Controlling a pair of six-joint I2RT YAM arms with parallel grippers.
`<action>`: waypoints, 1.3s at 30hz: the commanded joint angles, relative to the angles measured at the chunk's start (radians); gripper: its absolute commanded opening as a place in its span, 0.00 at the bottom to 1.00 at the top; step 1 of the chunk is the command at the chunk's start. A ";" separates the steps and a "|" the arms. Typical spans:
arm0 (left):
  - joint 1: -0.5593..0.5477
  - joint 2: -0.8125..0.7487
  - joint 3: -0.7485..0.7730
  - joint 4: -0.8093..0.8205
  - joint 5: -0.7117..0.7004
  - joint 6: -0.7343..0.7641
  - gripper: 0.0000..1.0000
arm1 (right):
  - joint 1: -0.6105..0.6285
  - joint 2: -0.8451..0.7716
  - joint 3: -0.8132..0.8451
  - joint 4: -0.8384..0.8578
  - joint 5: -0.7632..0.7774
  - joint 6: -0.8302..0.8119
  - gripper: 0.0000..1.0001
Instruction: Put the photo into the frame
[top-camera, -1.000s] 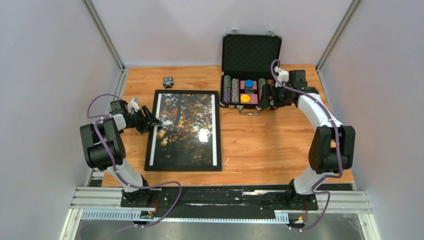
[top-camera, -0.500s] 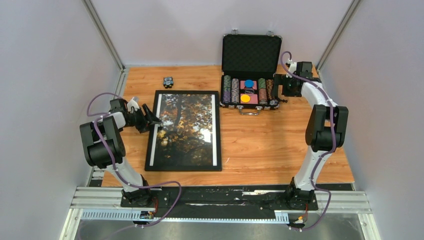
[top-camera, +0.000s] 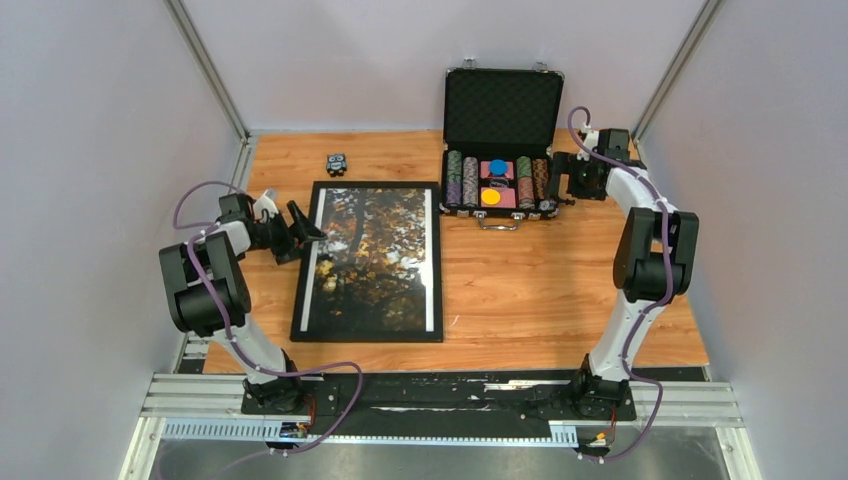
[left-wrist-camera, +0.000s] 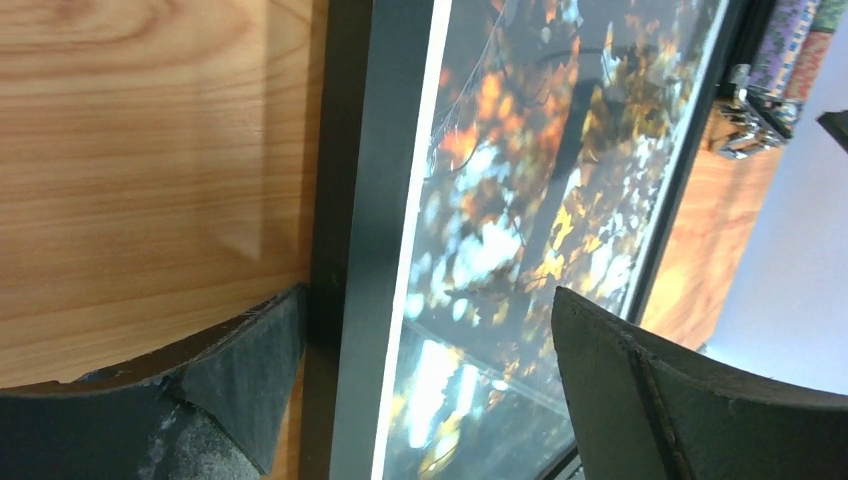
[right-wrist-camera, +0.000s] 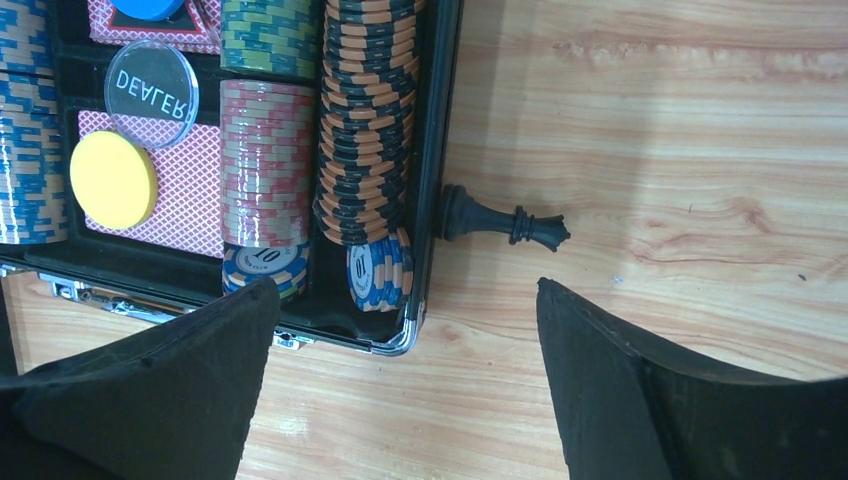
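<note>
Wooden bench (top-camera: 520, 290) carries the frame (top-camera: 365, 336), flat, with the photo (top-camera: 375, 255) inside its rails, seemingly seated. To finish well, I would lift the left jaws straight off the frame's left rail without dragging it. Left arm (top-camera: 205, 280) reaches low from the frame's left, left jaws apart astride that rail; right arm (top-camera: 650, 260) stretches far right of the frame, right jaws apart, empty.

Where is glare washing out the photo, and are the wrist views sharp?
Top external: pale reflections on the photo, right of centre. Left wrist: bluish-white sheen across its near half, detail softened. Right wrist: sharp, no glare; the dealer button reads clearly.
</note>
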 joint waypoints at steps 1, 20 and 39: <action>0.009 -0.062 0.010 -0.013 -0.132 0.051 1.00 | -0.018 -0.096 -0.015 0.050 -0.045 0.020 0.98; 0.021 -0.545 0.008 -0.040 -0.547 0.167 1.00 | -0.035 -0.432 -0.250 0.148 0.043 0.002 1.00; 0.030 -1.006 -0.063 -0.140 -0.502 0.321 1.00 | -0.088 -0.764 -0.503 0.100 0.093 0.080 1.00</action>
